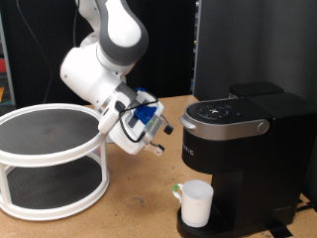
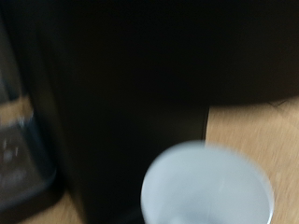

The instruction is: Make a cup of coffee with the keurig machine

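The keurig machine (image 1: 238, 134) is a boxy black coffee maker at the exterior view's right, with its lid down and a grey-silver band around the top. The cup (image 1: 196, 203), a plain white mug, stands upright at the machine's base under the brew head. My gripper (image 1: 160, 137) hangs in the air just left of the machine's upper front, above and to the left of the cup, with nothing between its fingers. The blurred wrist view shows the machine's dark body (image 2: 140, 84) and the cup's open, empty-looking rim (image 2: 207, 187); my fingers do not show there.
A white two-tier round rack (image 1: 50, 154) with black mesh shelves stands at the exterior view's left on the wooden table (image 1: 134, 203). A small greenish thing (image 1: 176, 186) sits on the cup's handle. A dark panel (image 1: 253, 45) rises behind the machine.
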Motion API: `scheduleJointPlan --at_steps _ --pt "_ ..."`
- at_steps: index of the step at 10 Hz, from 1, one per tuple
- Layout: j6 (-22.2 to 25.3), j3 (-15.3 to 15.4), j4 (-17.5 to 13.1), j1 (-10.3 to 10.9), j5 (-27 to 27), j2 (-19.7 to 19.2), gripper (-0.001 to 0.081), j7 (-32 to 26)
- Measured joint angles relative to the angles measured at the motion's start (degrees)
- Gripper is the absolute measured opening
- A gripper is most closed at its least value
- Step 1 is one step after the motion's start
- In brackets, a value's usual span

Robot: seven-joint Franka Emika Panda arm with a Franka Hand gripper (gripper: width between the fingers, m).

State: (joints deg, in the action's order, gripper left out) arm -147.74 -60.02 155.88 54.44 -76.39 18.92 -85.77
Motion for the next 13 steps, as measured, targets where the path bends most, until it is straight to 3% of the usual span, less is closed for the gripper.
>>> scheduleJointPlan --at_steps 6,10,12,13 --pt "-0.27 9.3 -0.82 -9.39 4.74 12.9 0.0798 8.72" --pt "0.83 15.66 -2.3 -15.73 12.33 18.47 0.0798 20.24" --pt "3.86 17.34 -2.85 -18.73 15.98 20.74 0.0798 24.95" --pt "3.71 17.3 -2.78 -18.69 15.96 20.57 0.0798 24.92"
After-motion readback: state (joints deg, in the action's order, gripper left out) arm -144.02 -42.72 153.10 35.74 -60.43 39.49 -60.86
